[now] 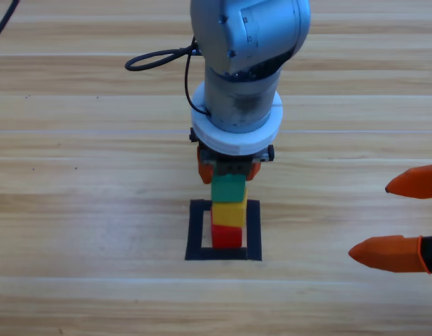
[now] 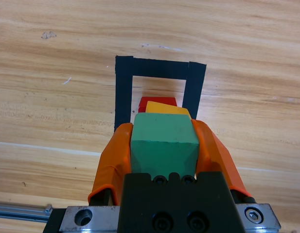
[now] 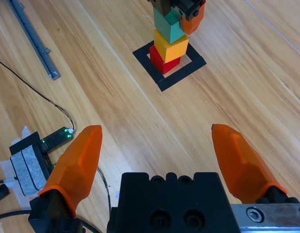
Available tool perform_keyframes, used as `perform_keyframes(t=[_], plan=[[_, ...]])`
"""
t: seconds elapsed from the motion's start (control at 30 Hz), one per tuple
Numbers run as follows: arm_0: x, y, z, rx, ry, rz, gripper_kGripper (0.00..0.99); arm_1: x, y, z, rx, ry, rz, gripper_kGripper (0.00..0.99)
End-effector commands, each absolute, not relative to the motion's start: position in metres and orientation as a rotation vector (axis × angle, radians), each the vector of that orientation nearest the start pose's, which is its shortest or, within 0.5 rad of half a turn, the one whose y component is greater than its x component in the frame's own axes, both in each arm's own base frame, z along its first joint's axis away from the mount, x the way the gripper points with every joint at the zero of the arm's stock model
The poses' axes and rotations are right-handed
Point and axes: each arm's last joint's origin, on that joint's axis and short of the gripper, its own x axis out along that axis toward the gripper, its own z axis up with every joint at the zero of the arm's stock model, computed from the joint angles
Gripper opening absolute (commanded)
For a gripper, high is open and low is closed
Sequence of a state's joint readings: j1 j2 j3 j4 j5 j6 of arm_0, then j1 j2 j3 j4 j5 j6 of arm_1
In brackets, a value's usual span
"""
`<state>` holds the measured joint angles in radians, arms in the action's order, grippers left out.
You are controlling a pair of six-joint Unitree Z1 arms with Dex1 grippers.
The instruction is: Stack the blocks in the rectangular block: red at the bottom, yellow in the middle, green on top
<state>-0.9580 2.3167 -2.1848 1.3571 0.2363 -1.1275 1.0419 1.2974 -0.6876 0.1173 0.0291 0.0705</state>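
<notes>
A tower stands inside the black tape rectangular block point(image 1: 197, 231) point(image 2: 124, 92) point(image 3: 176, 77). The red cube point(image 1: 227, 236) point(image 3: 162, 63) is at the bottom and the yellow cube point(image 1: 229, 213) point(image 2: 164, 108) point(image 3: 171, 46) sits on it, turned slightly. The green cube point(image 1: 228, 187) point(image 2: 163, 138) point(image 3: 169, 24) rests on top. My left gripper point(image 1: 228, 175) point(image 2: 162, 126) comes down from above, shut on the green cube, with an orange jaw pressed to each side. My right gripper point(image 1: 370, 220) point(image 3: 157, 130) waits open at the right edge, holding nothing.
A black cable point(image 1: 156, 59) loops out from the side of the left arm. In the right wrist view a metal rail point(image 3: 33, 41) lies far from the tower. A small taped electronics box point(image 3: 30, 160) with wires sits near the right gripper.
</notes>
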Motion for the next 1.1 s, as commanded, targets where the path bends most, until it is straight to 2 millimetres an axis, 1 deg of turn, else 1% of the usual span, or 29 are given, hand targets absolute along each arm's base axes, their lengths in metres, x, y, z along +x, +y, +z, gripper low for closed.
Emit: perform_keyframes(t=[0.03, 0.4, 0.83, 1.1], plan=[[0.287, -0.378, 0.263, -0.102, 1.333, 0.174, 0.063, 0.108, 0.179, 0.275, -0.326, 0.747, 0.976, 0.99], [0.287, -0.378, 0.259, -0.094, 1.341, 0.182, 0.063, 0.107, 0.179, 0.274, -0.33, 0.747, 0.985, 0.99], [0.289, -0.382, 0.244, -0.069, 1.357, 0.2, 0.063, 0.107, 0.179, 0.274, -0.333, 0.75, 0.985, 0.99], [0.29, -0.383, 0.239, -0.067, 1.359, 0.204, 0.064, 0.108, 0.18, 0.272, -0.335, 0.756, 0.987, 0.99]])
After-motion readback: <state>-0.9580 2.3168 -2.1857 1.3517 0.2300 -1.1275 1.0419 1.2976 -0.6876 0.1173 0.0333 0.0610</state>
